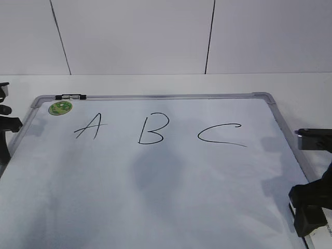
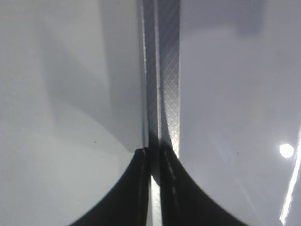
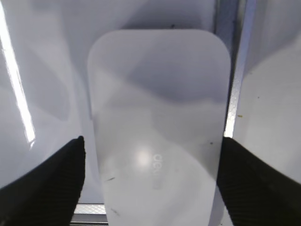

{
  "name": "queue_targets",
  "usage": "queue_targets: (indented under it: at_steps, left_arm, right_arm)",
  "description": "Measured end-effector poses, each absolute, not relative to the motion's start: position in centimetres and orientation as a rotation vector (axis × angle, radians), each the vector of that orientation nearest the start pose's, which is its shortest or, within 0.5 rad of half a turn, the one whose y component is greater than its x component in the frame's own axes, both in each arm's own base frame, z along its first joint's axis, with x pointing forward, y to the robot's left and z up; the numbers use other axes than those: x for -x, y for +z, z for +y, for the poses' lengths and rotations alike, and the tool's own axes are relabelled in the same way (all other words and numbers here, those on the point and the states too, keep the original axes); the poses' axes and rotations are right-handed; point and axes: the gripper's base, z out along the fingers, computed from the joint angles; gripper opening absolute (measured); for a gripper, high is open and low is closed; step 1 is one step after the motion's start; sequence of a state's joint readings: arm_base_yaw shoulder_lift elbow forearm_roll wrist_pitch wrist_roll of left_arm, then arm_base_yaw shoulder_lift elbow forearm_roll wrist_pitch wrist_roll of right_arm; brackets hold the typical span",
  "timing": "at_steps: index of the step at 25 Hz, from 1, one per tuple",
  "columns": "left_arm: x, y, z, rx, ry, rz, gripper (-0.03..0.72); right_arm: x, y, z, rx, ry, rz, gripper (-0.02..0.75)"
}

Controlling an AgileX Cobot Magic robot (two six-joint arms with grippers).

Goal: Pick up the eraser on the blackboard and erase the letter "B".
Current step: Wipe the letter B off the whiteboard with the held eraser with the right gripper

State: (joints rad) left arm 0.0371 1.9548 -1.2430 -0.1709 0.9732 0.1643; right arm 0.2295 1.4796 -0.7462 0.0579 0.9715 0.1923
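Two arms sit at the sides of the board [image 1: 155, 207], one at each edge. The right gripper [image 3: 153, 155] hangs low over the board's near right corner, its black body dark against the white in the exterior view. From its wrist camera, the fingers [image 3: 51, 179] stand wide apart, one on each side of the eraser [image 3: 157, 127], and neither pad seems to touch it. The eraser lies flat on the board, its long side running away from the camera, close beside the grey frame [image 3: 230, 70] on the right. In the exterior view only a sliver of it peeps out at the bottom right corner, under the gripper.

The left gripper [image 2: 155, 188] waits at the left edge of the board, right over the frame strip there. Its fingers [image 2: 131, 197] are drawn together, with only a thin slit between them and nothing held.

The B [image 1: 152, 129] stands in the middle of the upper half of the board, between the A [image 1: 89, 126] on the left and the C [image 1: 222, 135] on the right, with clear white gaps on either side. A broad bare stretch of board lies below the letters, between the B and the eraser. A round green sticker [image 1: 60, 107] sits near the far left corner, just under a small clip [image 1: 72, 96] on the top frame.
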Motion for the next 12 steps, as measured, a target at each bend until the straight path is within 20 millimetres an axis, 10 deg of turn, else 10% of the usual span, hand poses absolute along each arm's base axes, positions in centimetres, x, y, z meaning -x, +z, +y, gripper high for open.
queue_targets:
  at_steps: [12]
  left_arm:
    - [-35.62,15.15,0.04,-0.045,-0.224,3.146,0.017]
  right_arm:
    - [-21.75,17.5,5.5,-0.002,0.041,3.23,0.608]
